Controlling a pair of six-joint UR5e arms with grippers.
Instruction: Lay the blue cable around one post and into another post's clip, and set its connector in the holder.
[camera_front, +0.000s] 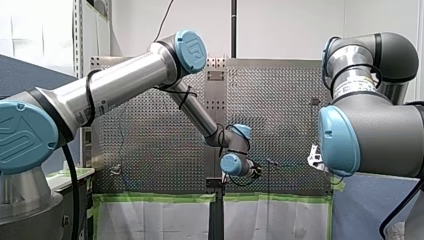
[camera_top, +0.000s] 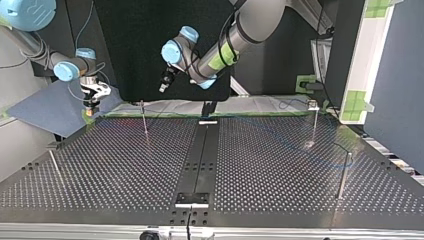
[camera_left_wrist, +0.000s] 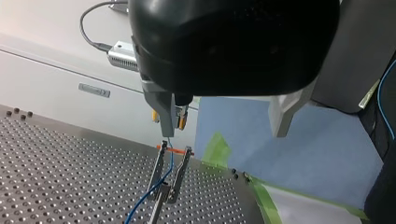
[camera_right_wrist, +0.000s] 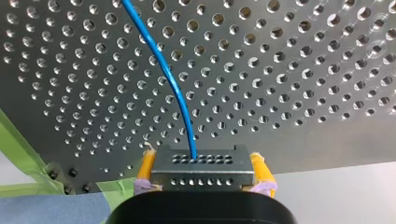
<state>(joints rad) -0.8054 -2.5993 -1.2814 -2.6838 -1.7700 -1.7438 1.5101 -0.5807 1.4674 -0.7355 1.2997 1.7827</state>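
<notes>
My right gripper is shut on the black connector, its yellow pads pressed against the connector's two sides. The blue cable leaves the connector and runs out over the perforated table. In the top view this gripper hangs at the far left edge of the table. My left gripper is open and holds nothing, its metal fingers wide apart. Ahead of it stands a forked clip post with an orange band, and the blue cable passes between its prongs. In the top view my left gripper hovers above the far edge.
Thin posts stand on the table: one at the far left, one with a clip at the far right, one nearer at the right, one at the near left. A black strip runs down the middle. Green tape lines the table's edge.
</notes>
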